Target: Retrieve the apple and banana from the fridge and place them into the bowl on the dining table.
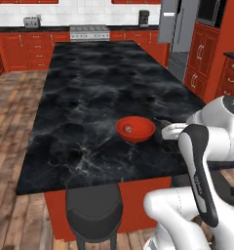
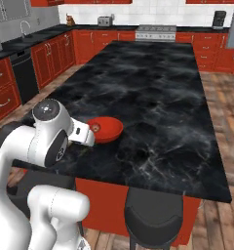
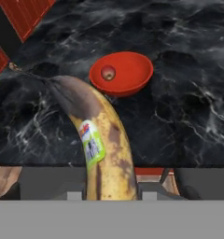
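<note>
In the hand view we've got the banana (image 3: 102,144) pinched in the jaws, its long axis running up toward the upper left, and the bowl (image 3: 128,77) with the apple (image 3: 108,73) sits on the counter (image 3: 188,116) just beyond its dark tip, upper centre.

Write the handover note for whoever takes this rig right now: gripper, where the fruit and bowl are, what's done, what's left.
Gripper: shut on the banana, held above the dining table, short of the bowl.
Apple: already in the bowl.
Bowl: on the dining table near the robot's edge.
Fridge: across the room, behind the table.
Done: apple delivered, banana fetched.
Left: carry the banana over the bowl and release it.
</note>
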